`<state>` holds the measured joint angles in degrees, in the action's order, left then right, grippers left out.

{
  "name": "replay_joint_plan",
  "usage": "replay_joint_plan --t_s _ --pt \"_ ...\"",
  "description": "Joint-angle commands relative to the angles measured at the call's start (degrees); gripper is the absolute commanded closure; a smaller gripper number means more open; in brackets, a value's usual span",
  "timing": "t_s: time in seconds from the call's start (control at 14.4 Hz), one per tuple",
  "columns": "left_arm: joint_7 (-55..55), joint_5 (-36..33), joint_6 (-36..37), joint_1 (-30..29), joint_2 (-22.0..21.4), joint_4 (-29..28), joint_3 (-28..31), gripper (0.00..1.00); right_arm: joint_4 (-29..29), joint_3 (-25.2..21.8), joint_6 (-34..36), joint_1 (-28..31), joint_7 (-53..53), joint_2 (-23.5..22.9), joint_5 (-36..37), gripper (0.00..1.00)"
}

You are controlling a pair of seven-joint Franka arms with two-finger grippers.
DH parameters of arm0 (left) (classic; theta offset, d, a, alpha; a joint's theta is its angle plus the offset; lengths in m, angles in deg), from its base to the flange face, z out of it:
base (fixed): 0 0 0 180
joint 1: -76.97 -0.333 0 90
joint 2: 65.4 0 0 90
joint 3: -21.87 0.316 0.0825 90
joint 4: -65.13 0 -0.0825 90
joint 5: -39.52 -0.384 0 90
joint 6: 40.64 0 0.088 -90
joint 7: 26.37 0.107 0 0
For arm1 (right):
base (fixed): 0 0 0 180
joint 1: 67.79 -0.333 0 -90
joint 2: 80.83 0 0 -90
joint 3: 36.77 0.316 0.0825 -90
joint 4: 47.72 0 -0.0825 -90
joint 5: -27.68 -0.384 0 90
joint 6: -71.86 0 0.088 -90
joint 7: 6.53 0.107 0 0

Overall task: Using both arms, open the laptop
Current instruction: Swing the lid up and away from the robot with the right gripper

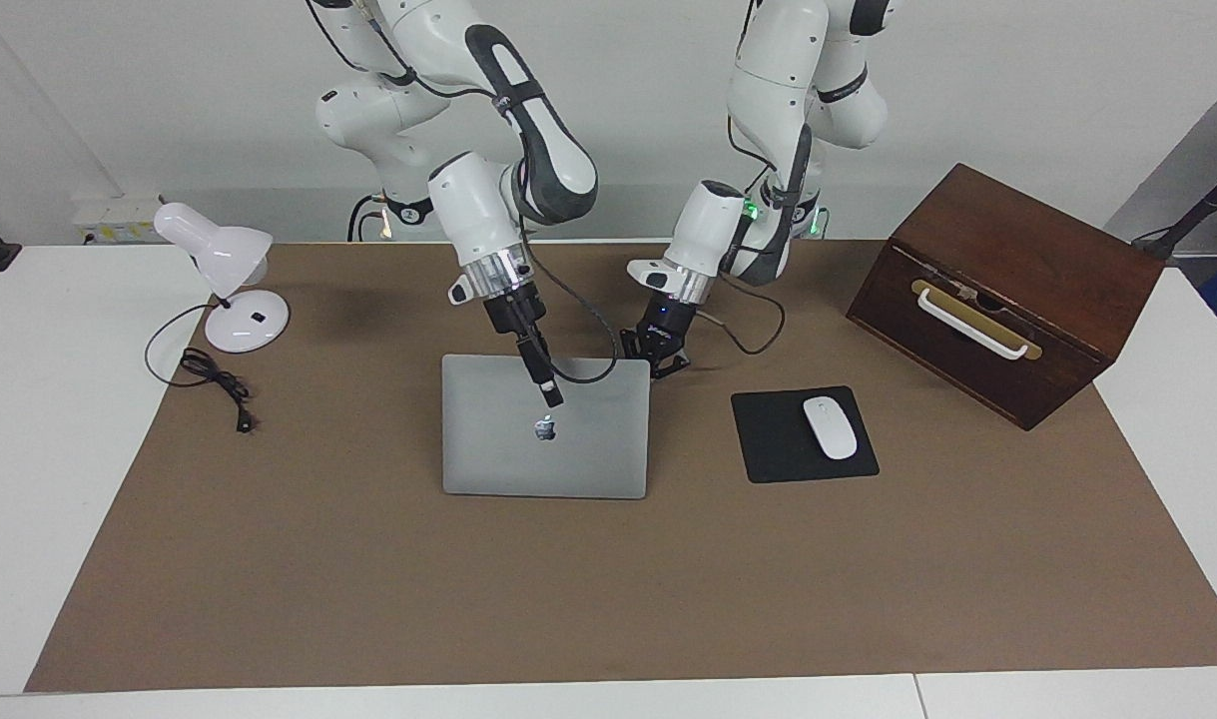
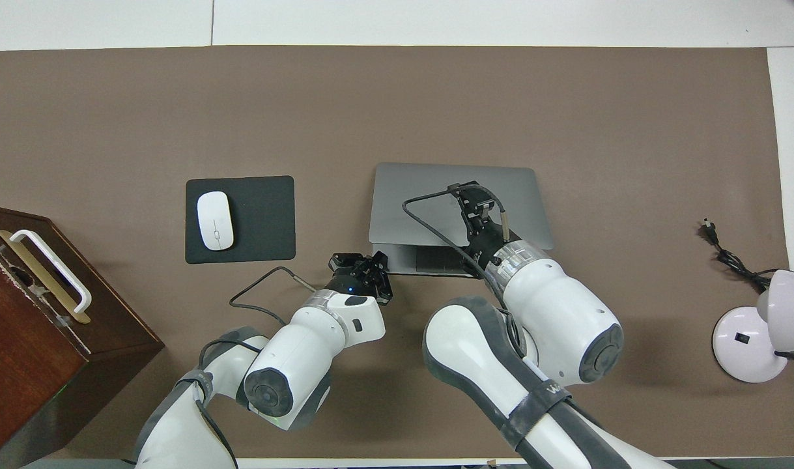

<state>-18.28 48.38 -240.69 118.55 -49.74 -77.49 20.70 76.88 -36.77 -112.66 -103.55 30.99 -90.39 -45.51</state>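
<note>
The silver-grey laptop [image 1: 498, 444] lies mid-table with its lid [image 2: 423, 195] partly raised, hinged at the edge farther from the robots. A strip of its base [image 2: 429, 262] with the dark trackpad shows under the lifted edge. My right gripper [image 1: 551, 394] slants down against the lid's outer face just above the apple logo [image 1: 543, 429]; in the overhead view the right gripper [image 2: 469, 195] covers the lid's middle. My left gripper [image 1: 658, 358] is shut and low at the base's corner nearer the robots, toward the left arm's end, also seen as the left gripper [image 2: 370, 264] from overhead.
A black mouse pad [image 1: 768, 449] with a white mouse [image 1: 829, 427] lies beside the laptop toward the left arm's end. A dark wooden box [image 1: 1007, 290] with a white handle stands past it. A white desk lamp [image 1: 231, 290] and its cable [image 1: 219, 384] sit toward the right arm's end.
</note>
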Motion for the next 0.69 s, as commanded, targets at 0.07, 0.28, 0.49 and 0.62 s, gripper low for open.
replay_joint_plan --t_s 0.07,0.28,0.49,0.62 --pt "0.9 1.1 -0.8 1.3 2.8 1.2 0.6 1.00 -5.1 0.2 -0.2 1.7 -3.2 -3.4 -1.2 0.00" --pt "0.9 1.1 -0.8 1.3 2.8 1.2 0.6 1.00 -7.6 0.2 0.0 2.7 -3.6 -4.4 -1.2 0.00" --pt "0.9 1.0 -0.8 1.3 2.8 1.2 0.6 1.00 -9.7 0.2 0.1 3.3 -3.7 -4.9 -1.2 0.00" --pt "0.9 1.1 -0.8 1.3 2.8 1.2 0.6 1.00 -11.7 0.2 0.0 3.5 -3.8 -5.6 -1.2 0.00"
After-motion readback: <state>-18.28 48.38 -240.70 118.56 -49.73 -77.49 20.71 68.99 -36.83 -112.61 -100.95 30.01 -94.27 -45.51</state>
